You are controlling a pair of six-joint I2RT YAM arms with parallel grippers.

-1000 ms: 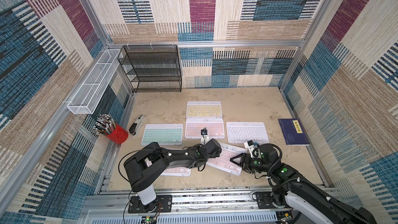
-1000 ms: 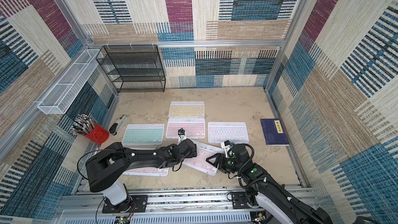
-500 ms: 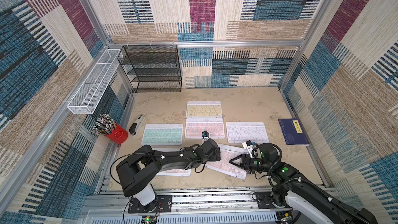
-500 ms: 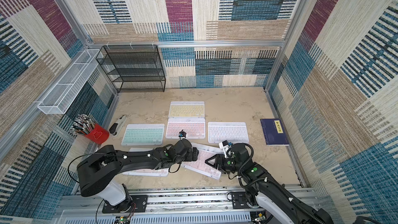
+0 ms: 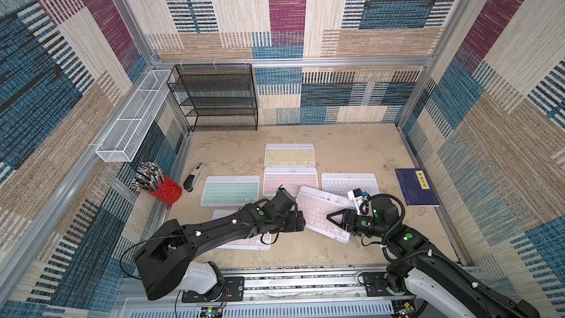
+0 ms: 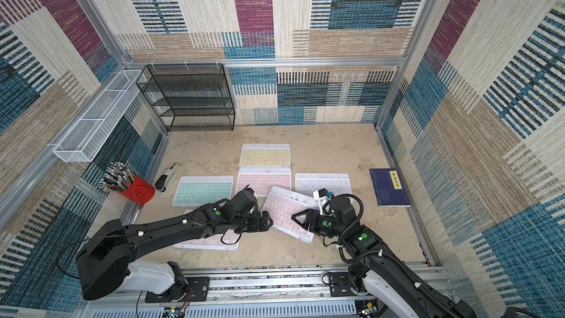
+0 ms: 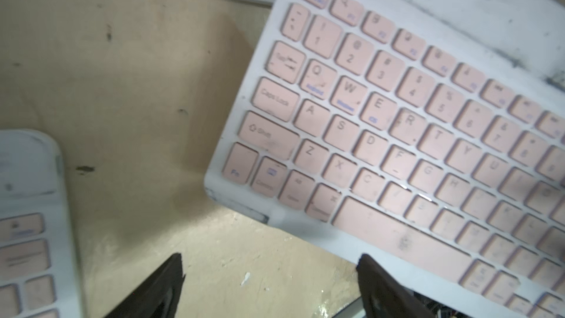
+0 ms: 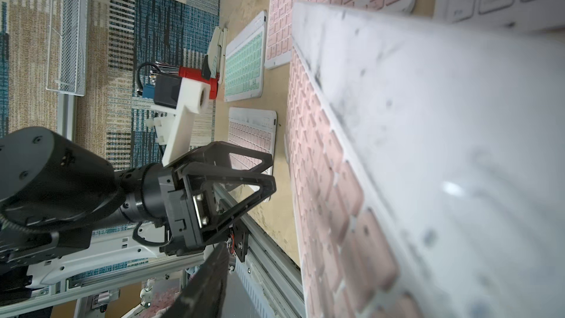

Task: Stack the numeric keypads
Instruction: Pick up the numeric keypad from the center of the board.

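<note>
Four numeric keypads lie flat in a group: yellow [image 5: 289,155], pink [image 5: 289,180], white [image 5: 351,182] and mint [image 5: 231,191]. Another pink keypad [image 5: 244,242] lies nearer the front, partly under my left arm. A third pink keypad [image 5: 318,209] [image 7: 397,123] is skewed and raised, its far corner over the pink and white ones. My right gripper [image 5: 331,217] is shut on its right end. One finger [image 8: 211,273] shows over the keys and the other is hidden beneath. My left gripper [image 5: 298,221] [image 7: 270,270] stands open at that keypad's left front edge, over bare table.
A grey-black stapler [image 5: 194,177] and a red cup of pens [image 5: 165,192] stand at the left. A dark blue book [image 5: 417,186] lies at the right. A black mesh shelf [image 5: 220,96] and a white wire basket [image 5: 131,117] line the back left. A metal rail [image 5: 305,282] runs along the front.
My right gripper has carried the skewed pink keypad away from the front rail, over the corners of the row behind. My left gripper has shifted slightly toward the front, still open.
</note>
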